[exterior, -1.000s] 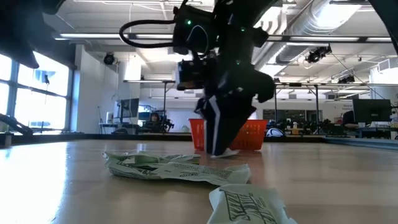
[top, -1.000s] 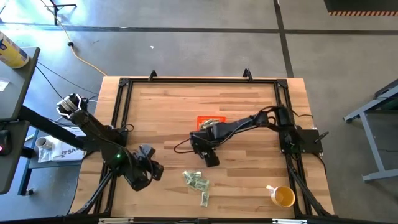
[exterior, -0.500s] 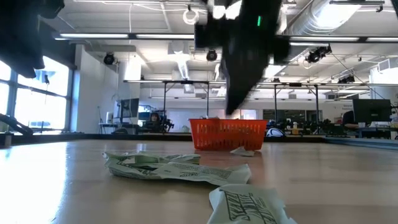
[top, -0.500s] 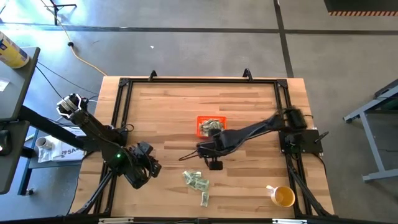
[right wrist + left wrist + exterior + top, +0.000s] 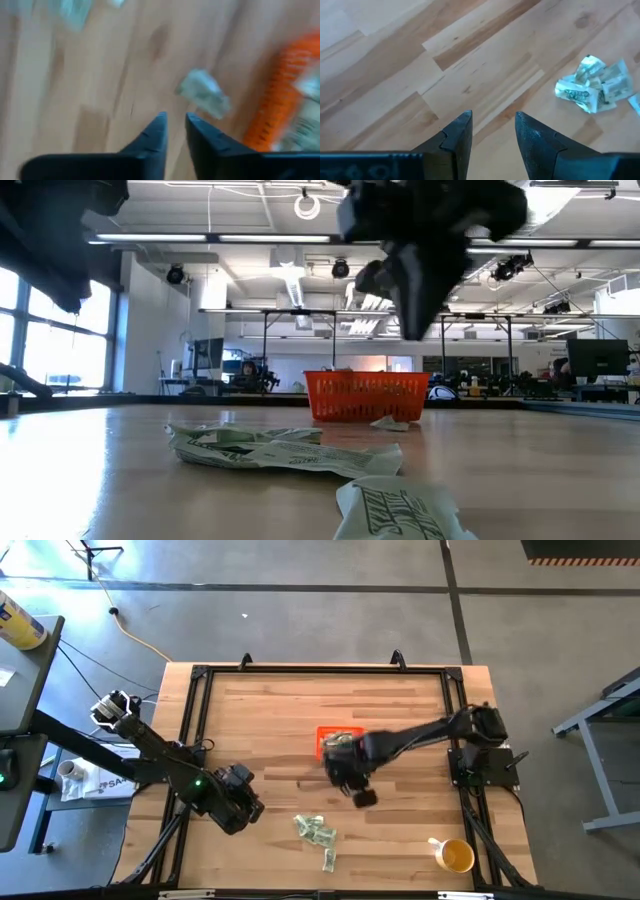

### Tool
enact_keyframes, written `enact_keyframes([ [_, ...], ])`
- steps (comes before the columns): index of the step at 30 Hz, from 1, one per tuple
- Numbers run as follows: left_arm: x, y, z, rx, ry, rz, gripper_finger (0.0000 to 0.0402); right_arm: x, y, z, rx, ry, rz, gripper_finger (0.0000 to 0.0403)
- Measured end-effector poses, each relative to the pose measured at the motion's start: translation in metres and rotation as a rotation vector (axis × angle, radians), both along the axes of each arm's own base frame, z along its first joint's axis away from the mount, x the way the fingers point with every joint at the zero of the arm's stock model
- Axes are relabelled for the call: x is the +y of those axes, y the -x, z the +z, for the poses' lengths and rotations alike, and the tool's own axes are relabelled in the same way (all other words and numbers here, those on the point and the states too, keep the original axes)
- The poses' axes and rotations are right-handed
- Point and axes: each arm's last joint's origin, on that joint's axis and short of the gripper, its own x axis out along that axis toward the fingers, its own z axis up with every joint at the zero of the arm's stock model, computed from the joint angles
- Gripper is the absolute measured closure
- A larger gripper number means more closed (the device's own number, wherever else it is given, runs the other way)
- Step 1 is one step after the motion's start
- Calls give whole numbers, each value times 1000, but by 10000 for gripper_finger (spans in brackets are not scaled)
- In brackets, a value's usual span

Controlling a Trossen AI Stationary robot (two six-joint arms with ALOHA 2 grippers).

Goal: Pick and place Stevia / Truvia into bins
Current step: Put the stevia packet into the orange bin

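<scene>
**A:** Starting from overhead with the right gripper [image 5: 362, 796]: hangs over bare table [image 5: 260, 720], just off the bin's [image 5: 338, 738] near side. No telling there how the jaws stand.

**B:** Settled from its wrist instead. Fingers [image 5: 152, 145] almost together, only a thin slit between, nothing in it. Just ahead of the tips, a stray packet [image 5: 202, 92] flat on the wood; beyond that, the orange wall.

**A:** Hidden from overhead, that stray one, somewhere under the arm. Shows up at table height though, lying right against the foot of the bin, with the gripper well clear of the table above it.

**B:** And inside the bin?

**A:** From above, green and white paper within the walls. At table height, only a scrap peeking over the rim.

**B:** On to the left gripper [image 5: 240, 810].

**A:** Parked near its own side of the table, well apart from the bin. From its wrist: fingers [image 5: 457, 137] plainly apart, bare wood between them, holding nothing.

**B:** Remaining packets [image 5: 315, 832]?

**A:** Crumpled in a small heap, off to one side ahead of the left fingers, and between the two grippers from overhead. Far from both, a mug [image 5: 455, 856].
</scene>
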Motion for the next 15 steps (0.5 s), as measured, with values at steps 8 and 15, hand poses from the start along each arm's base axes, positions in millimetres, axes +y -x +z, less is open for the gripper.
enact_keyframes([
  [8, -1, -2, 1, -33, -1, 14, 220, 29, -21, -38, -87, 205, 370, 195],
  [15, -1, -2, 1, -51, 12, 41, 220, -3, -32, -73, 20, 201, 313, 165],
])
